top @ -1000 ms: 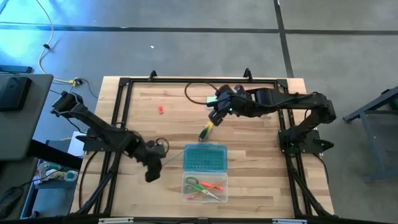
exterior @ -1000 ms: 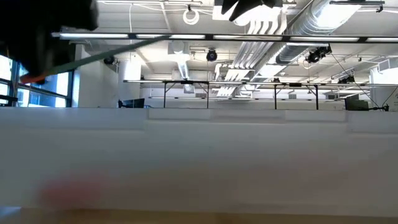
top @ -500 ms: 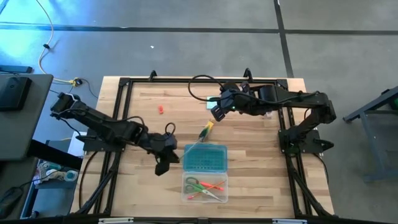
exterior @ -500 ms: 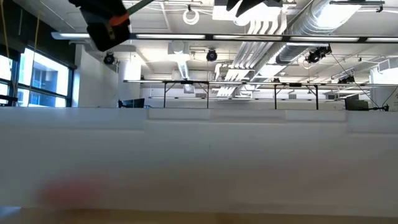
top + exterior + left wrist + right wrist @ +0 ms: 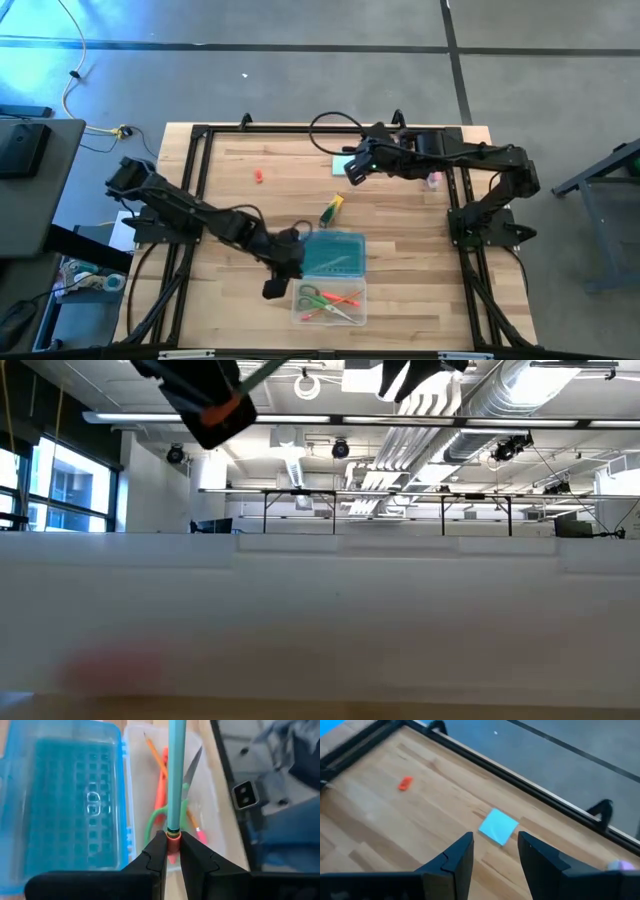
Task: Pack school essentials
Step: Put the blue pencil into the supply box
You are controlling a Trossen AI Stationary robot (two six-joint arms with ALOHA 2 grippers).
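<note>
My left gripper [image 5: 290,268] is shut on a teal-green pencil [image 5: 176,775] and stands at the left side of the clear box tray [image 5: 212,795]. In the tray lie green-handled scissors [image 5: 312,296] and orange pencils [image 5: 345,300]. The tray's teal lid [image 5: 330,252] lies open on its far side. My right gripper [image 5: 495,852] hangs open above the light-blue note pad [image 5: 498,826], which lies flat on the table. A yellow-green marker [image 5: 331,210] and a tiny red piece [image 5: 257,176] also rest on the wood. The low view shows both grippers only at its top edge. My left gripper pinches the pencil's pink eraser end [image 5: 172,840] between its two fingertips. The fingers come slanting down from the table's left. The pencil runs straight on ahead of them, along their line. It is lifted clear and reaches out over the open teal lid.
A small pink-purple thing [image 5: 432,180] lies near the right arm's base. A black frame [image 5: 195,150] runs around the wooden top. Bare wood [image 5: 240,210] lies between the red piece and the box.
My left gripper has carried the pencil toward the table's right, from left of the box to the tray's edge, and has rolled so the pencil now points over the open teal lid. My right gripper has shifted a little toward the far edge, over the note pad.
</note>
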